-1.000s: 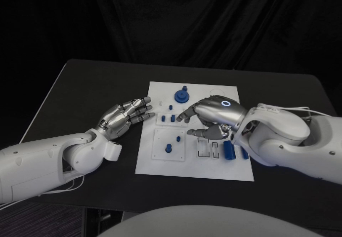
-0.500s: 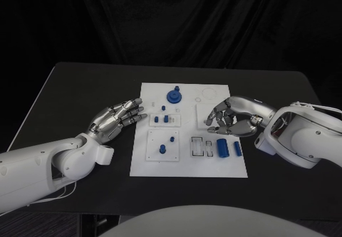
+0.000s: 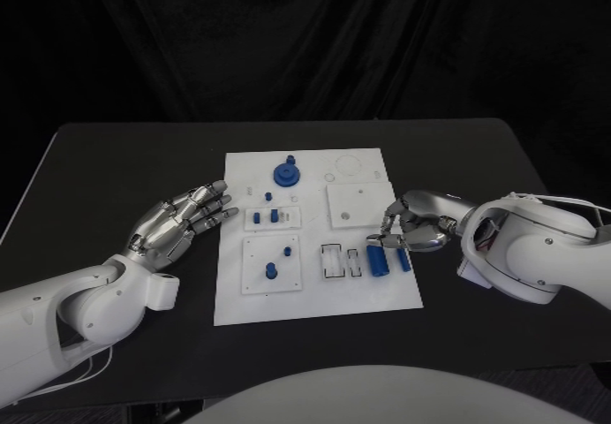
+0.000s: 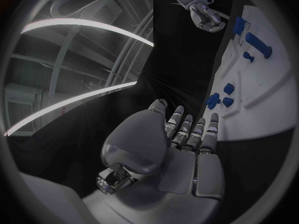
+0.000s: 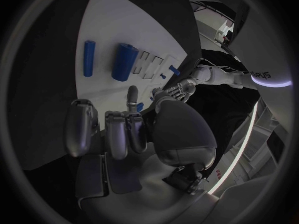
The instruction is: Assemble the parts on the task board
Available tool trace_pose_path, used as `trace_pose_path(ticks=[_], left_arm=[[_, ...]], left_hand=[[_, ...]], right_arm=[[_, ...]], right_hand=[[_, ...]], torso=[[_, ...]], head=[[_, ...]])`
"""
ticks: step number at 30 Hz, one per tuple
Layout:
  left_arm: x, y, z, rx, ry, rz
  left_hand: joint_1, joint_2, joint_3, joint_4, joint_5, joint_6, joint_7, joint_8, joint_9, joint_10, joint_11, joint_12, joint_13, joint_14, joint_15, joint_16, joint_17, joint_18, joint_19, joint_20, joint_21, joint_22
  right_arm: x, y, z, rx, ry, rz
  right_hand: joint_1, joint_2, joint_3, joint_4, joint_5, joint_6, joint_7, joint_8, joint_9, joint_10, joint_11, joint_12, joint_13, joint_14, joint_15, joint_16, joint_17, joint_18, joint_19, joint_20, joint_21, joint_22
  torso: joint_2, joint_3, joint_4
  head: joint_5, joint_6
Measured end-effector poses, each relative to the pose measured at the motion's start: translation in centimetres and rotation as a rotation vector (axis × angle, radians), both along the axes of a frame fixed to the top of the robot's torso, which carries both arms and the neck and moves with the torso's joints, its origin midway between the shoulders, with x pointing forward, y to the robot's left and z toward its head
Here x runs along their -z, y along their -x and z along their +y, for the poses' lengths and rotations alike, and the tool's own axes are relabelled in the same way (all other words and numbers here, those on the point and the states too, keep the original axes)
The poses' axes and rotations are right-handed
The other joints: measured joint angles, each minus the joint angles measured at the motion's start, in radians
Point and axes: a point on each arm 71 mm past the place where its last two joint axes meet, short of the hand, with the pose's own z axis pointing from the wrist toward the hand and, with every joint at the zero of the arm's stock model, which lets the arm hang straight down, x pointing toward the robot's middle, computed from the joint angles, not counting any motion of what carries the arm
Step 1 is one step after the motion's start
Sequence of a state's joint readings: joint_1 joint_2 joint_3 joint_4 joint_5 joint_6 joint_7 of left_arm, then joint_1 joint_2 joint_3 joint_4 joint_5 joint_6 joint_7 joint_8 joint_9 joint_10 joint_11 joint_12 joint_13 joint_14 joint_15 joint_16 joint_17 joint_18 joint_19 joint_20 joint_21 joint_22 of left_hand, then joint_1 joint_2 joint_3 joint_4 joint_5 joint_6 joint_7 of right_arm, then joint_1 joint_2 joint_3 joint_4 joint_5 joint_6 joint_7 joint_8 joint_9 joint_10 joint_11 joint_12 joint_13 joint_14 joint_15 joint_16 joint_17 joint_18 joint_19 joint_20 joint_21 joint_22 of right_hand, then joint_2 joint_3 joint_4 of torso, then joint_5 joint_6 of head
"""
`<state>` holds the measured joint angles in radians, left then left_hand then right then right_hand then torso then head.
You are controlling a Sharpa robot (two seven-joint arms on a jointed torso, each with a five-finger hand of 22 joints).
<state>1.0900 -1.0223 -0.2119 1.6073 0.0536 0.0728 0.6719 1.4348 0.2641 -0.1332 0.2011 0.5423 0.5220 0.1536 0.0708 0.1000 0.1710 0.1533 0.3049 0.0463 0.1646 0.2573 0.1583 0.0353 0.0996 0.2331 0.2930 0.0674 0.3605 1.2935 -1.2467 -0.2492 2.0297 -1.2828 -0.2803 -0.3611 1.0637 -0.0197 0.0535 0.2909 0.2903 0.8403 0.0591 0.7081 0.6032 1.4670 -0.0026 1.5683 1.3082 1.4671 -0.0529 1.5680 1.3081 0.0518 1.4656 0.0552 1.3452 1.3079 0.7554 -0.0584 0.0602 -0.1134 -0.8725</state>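
The white task board (image 3: 312, 296) lies mid-table. On it are a blue gear-like knob (image 3: 288, 174), small blue pieces (image 3: 264, 216), a blue peg (image 3: 270, 270) standing in a square plate, and two blue cylinders (image 3: 378, 259) beside empty slots. My right hand (image 3: 410, 226) hovers at the board's right edge well above the cylinders, fingers curled in, with nothing seen in them. The right wrist view shows the thick cylinder (image 5: 124, 61) and a thin one (image 5: 89, 58) ahead of the right hand (image 5: 124, 129). My left hand (image 3: 184, 219) hovers open with fingers spread beside the board's left edge.
The black table (image 3: 115, 168) surrounds the board, with bare surface on all sides. The left wrist view shows the left hand (image 4: 181, 144), the board (image 4: 261, 94) beyond it and the right hand (image 4: 206, 17) far off. A raised square plate (image 3: 355, 202) sits at the board's upper right.
The head view has shifted. Relative to the board, my right hand has drawn back from the board's middle to its right edge. My left hand stays beside the left edge.
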Motion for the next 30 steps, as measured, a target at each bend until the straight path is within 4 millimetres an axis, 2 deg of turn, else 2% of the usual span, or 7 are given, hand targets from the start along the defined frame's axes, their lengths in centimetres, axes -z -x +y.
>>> trace_pose_path(ticks=[2,4,8,10,17,21,30], left_arm=[[0.0,0.0,0.0,0.0,0.0,0.0],[0.0,0.0,0.0,-0.001,-0.001,0.0],[0.0,0.0,0.1,-0.002,-0.002,0.001],[0.0,-0.1,0.1,-0.002,-0.003,0.001],[0.1,-0.1,0.1,-0.001,-0.003,0.002],[0.1,-0.1,0.1,-0.002,-0.005,0.002],[0.2,-0.1,0.2,-0.003,-0.006,0.005]], left_hand=[[0.0,0.0,0.0,0.0,0.0,0.0,0.0,0.0,0.0,0.0,0.0,0.0,0.0,0.0,0.0,0.0,0.0,0.0,0.0,0.0,0.0,0.0],[0.0,0.0,0.0,0.0,0.0,0.0,0.0,0.0,0.0,0.0,0.0,0.0,0.0,0.0,0.0,0.0,0.0,0.0,0.0,0.0,0.0,0.0],[0.0,0.0,0.0,0.0,0.0,0.0,0.0,0.0,0.0,0.0,0.0,0.0,0.0,0.0,0.0,0.0,0.001,0.0,0.003,-0.003,0.0,0.001],[0.0,0.0,0.0,0.0,0.0,0.0,0.0,0.0,0.0,0.0,0.0,0.0,0.0,0.0,0.0,0.0,0.001,0.0,0.004,-0.004,0.0,0.002],[0.0,0.0,0.003,-0.003,0.0,0.0,0.0,0.0,0.0,0.0,0.0,0.0,0.0,0.0,0.0,0.0,0.001,0.0,0.004,-0.004,0.0,0.002],[0.0,0.0,0.003,-0.003,0.0,0.0,0.0,0.0,0.0,0.0,0.0,0.0,0.0,0.0,0.0,0.0,0.001,0.0,0.004,-0.004,0.0,0.002],[0.0,0.0,0.003,-0.003,0.0,0.0,0.0,0.0,0.0,0.0,0.0,0.0,0.0,0.0,0.0,0.0,0.001,0.0,0.004,-0.004,0.0,0.002]], right_arm=[[0.0,0.2,-0.1,0.011,0.028,-0.007],[0.0,0.3,-0.1,0.022,0.061,-0.02],[0.1,0.6,-0.2,0.035,0.118,-0.037],[0.4,0.8,-0.2,0.04,0.145,-0.038],[1.4,1.0,0.1,0.04,0.217,-0.021],[1.9,1.0,0.1,0.041,0.247,-0.013],[3.0,0.8,0.3,0.035,0.28,-0.002]], right_hand=[[-0.013,-0.003,-0.004,0.002,0.003,0.001,-0.014,0.034,0.033,0.0,-0.014,0.0,0.0,-0.001,-0.016,0.0,0.0,-0.021,0.002,-0.009,0.097,0.0],[-0.018,-0.008,-0.004,0.002,0.006,-0.001,-0.016,0.047,0.052,0.0,-0.017,0.0,0.0,-0.001,-0.019,0.0,0.0,-0.021,0.0,-0.014,0.12,0.0],[-0.023,-0.013,-0.004,0.002,0.011,-0.013,-0.022,0.048,0.061,0.0,-0.017,0.0,0.0,-0.001,-0.019,0.0,0.0,-0.021,0.0,-0.014,0.129,0.0],[-0.034,-0.016,-0.006,0.004,0.01,-0.018,-0.016,0.048,0.063,0.0,-0.017,0.0,0.0,-0.001,-0.019,0.0,0.0,-0.021,0.0,-0.014,0.129,0.0],[-0.097,-0.017,-0.012,0.004,-0.04,-0.028,-0.014,0.016,0.054,0.0,-0.017,0.0,0.0,-0.001,-0.019,0.0,0.0,-0.021,0.0,-0.014,0.126,0.0],[-0.111,-0.014,-0.012,0.004,-0.059,-0.028,-0.014,-0.001,0.044,0.0,-0.017,0.0,0.0,-0.001,-0.019,0.0,0.0,-0.021,0.0,-0.014,0.121,0.0],[-0.157,0.0,-0.012,0.004,-0.058,-0.022,-0.008,-0.041,0.018,0.0,-0.017,0.0,0.0,-0.001,-0.019,0.0,0.0,-0.021,0.0,-0.014,0.121,0.0]], torso=[[0.0,0.0003,-0.0002],[0.0,0.0005,-0.0012],[0.0,0.0006,-0.0039],[0.0,0.0006,-0.0039],[0.0,0.0005,-0.0033],[0.001,0.0005,-0.0034],[0.003,0.0008,-0.0021]], head=[[-0.008,0.0],[-0.013,0.0],[-0.02,0.0],[-0.023,0.0],[-0.022,0.0],[-0.019,0.0],[-0.023,0.0]])
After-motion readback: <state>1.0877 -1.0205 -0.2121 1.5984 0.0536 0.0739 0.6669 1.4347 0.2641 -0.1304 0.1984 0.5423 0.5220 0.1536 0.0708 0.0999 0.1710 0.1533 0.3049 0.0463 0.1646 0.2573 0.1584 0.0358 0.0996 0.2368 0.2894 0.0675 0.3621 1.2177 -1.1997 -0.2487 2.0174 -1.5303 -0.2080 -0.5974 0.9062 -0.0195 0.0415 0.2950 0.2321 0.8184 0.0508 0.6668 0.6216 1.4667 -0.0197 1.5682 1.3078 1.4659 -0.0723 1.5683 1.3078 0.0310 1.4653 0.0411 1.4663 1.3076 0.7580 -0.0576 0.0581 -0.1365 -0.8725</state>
